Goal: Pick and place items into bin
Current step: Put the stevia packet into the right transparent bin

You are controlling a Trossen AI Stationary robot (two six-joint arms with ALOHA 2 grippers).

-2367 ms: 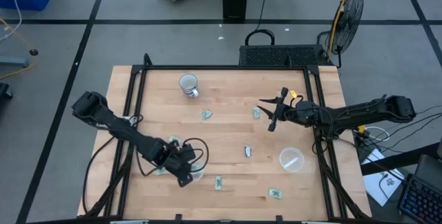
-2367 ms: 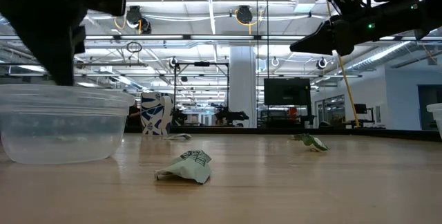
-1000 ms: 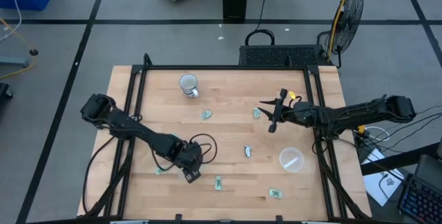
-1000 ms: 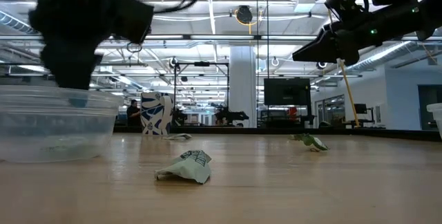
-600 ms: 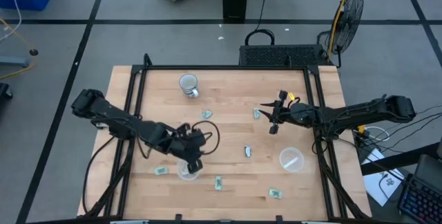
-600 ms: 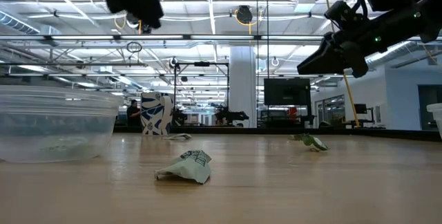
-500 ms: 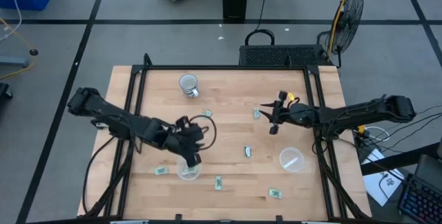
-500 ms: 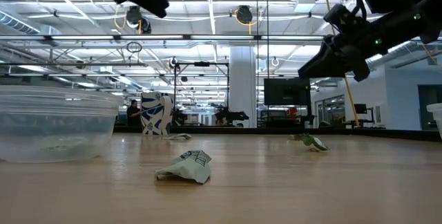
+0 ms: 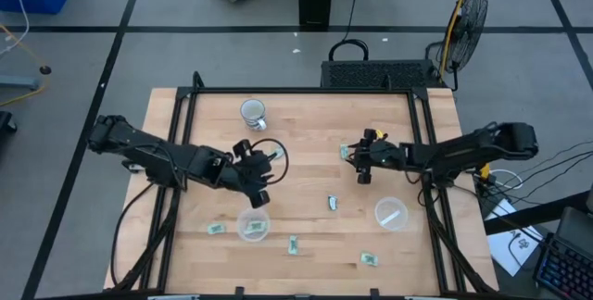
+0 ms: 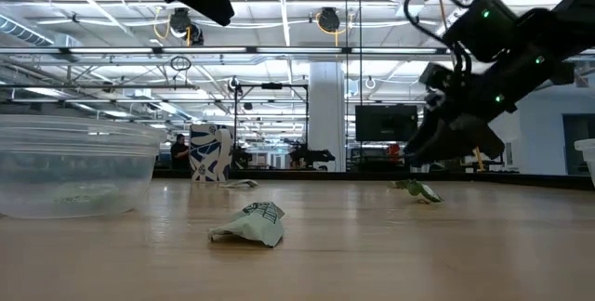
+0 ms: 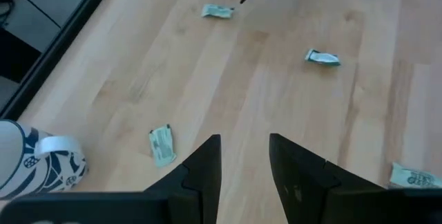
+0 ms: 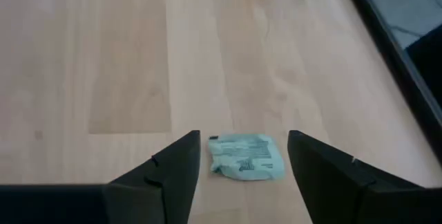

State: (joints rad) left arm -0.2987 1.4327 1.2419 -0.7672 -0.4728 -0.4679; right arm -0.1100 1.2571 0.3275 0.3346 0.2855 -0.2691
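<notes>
Jaws spread and empty, the right gripper (image 12: 242, 156) straddles a small pale-green crinkled wrapped piece (image 12: 245, 157) on the wooden table (image 9: 306, 180). Next, I reckon, lower and pinch. The left gripper (image 9: 257, 177), open and empty, hangs beyond the clear round plastic cup (image 9: 252, 227).

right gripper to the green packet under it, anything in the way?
Nothing visible. The right gripper is open, with the green packet lying on bare wooden table between its fingers, apart from both.

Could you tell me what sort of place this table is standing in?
Probably a large open lab or industrial workspace. The low view shows a high ceiling with exposed beams and hanging lights, and a monitor beyond the wooden table. The high view shows a floor fan.
</notes>
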